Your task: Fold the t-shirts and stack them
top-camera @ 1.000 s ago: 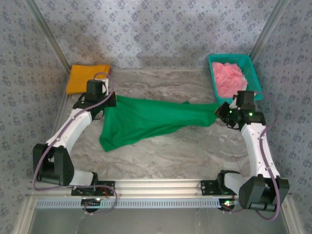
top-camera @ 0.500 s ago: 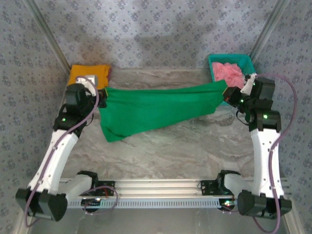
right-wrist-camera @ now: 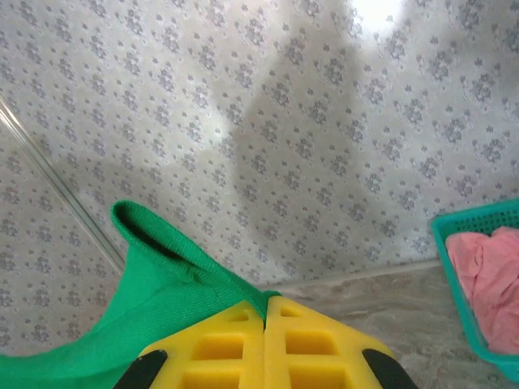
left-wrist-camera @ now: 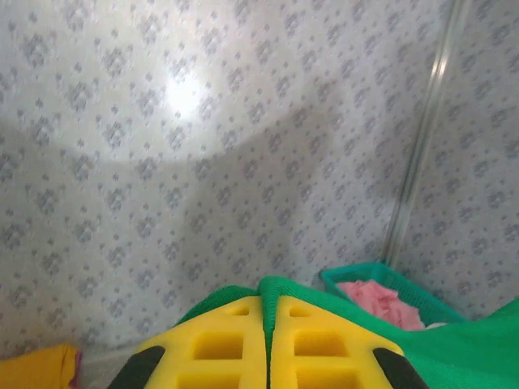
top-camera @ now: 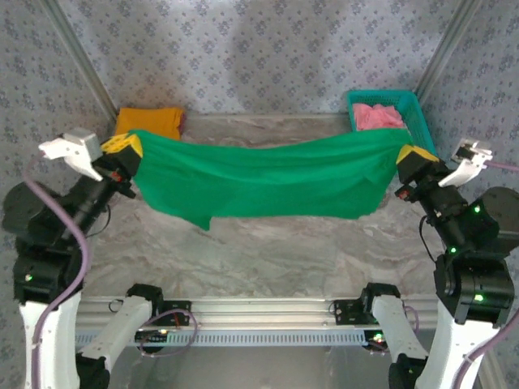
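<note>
Green t-shirt (top-camera: pixel 259 182) at full stretch, held up over the marbled table (top-camera: pixel 268 259) between 2 raised arms. Sags a little through the middle, with 1 loose corner drooping lowest toward the left. Pinched at its left end by the left gripper (top-camera: pixel 122 151), yellow fingers (left-wrist-camera: pixel 227 348) pressed flat together on a fold of the cloth (close up in the left wrist view, green fabric bunching out from between the pads). Pinched likewise at its right end by the right gripper (top-camera: pixel 413 156), jaws clenched on a rolled green hem, curling up and off to the left in the right wrist view. Behind, at the table's far left corner, an orange-yellow t-shirt (top-camera: pixel 148 121), folded flat. At the far right corner, a pink t-shirt (top-camera: pixel 377 116), crumpled inside a teal mesh basket (top-camera: pixel 423 130). Grey patterned wall (top-camera: pixel 259 49) on 3 sides.
</note>
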Tool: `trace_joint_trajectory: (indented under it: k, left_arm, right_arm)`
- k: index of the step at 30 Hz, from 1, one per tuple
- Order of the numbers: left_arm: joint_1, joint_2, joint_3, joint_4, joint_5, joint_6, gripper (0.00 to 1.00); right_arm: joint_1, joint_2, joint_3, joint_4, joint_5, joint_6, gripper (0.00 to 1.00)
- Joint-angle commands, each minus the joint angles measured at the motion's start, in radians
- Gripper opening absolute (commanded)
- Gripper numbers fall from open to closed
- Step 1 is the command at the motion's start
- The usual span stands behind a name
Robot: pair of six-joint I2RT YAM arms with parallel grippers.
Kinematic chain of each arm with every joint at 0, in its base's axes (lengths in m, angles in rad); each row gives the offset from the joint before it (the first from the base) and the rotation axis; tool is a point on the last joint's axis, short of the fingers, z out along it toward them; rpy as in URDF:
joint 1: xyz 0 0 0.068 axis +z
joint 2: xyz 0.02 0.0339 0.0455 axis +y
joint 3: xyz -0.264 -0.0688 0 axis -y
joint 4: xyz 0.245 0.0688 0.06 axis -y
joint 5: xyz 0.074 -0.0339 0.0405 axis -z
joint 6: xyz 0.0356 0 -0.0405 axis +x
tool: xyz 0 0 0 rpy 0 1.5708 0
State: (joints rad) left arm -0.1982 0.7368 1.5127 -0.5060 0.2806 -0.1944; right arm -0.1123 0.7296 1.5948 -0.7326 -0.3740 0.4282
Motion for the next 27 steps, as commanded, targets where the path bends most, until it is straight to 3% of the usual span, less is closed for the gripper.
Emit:
trace_joint_trajectory:
  k: [1,6,9,16,21,22,23,25,27]
  left_arm:
    - [-0.004,0.043,0.077,-0.060,0.052,0.004,0.00]
    - [-0.004,0.092,0.107,-0.058,0.056,-0.005,0.00]
    - [-0.004,0.151,0.048,-0.042,0.018,0.023,0.00]
    - [-0.005,0.354,-0.255,0.175,-0.032,0.081,0.00]
    - [-0.003,0.559,-0.377,0.354,-0.079,0.143,0.07]
    - [-0.003,0.610,-0.381,0.392,-0.092,0.154,0.07]
    - [0.000,0.659,-0.376,0.418,-0.107,0.154,0.12]
    - [0.012,0.761,-0.309,0.423,-0.116,0.147,0.39]
    - [0.018,0.808,-0.226,0.378,-0.115,0.124,0.48]
  right_arm:
    - [0.003,0.028,0.050,-0.021,0.020,0.001,0.00]
    - [0.003,0.075,0.086,-0.060,0.064,-0.002,0.00]
    - [0.004,0.122,0.009,-0.056,0.098,-0.011,0.00]
    - [0.026,0.227,-0.468,0.318,0.119,0.088,0.00]
    - [0.115,0.412,-0.582,0.469,0.197,0.060,0.00]
    - [0.130,0.467,-0.579,0.492,0.198,0.052,0.08]
    - [0.137,0.513,-0.565,0.504,0.195,0.053,0.19]
    - [0.141,0.608,-0.509,0.524,0.190,0.051,0.28]
    - [0.141,0.656,-0.421,0.488,0.203,0.033,0.35]
